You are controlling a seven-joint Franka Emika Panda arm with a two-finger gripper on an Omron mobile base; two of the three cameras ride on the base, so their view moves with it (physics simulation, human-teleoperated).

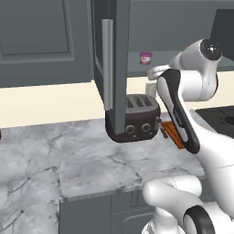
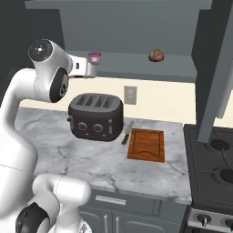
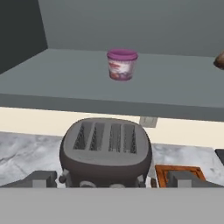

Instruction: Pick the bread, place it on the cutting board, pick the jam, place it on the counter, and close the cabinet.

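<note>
The jam [image 3: 122,64], a pink-purple cup, stands on the open cabinet's shelf [image 3: 52,78]; it also shows as the jam [image 2: 94,57] and the jam [image 1: 146,57]. The brown bread [image 2: 156,55] lies further right on the same shelf, and the bread [image 3: 220,60] is cut by the hand view's right edge. The cutting board [image 2: 146,144] lies on the counter [image 2: 63,154] right of the toaster. My gripper [image 2: 91,70] hovers open and empty in front of the shelf, short of the jam, with the fingertips [image 3: 41,178] spread wide.
A dark toaster [image 2: 96,116] stands on the counter below my hand. A knife [image 2: 127,132] lies between it and the board. An open cabinet door [image 1: 109,59] juts forward left of the jam, another door [image 2: 218,77] at the right. A stove [image 2: 214,159] borders the counter.
</note>
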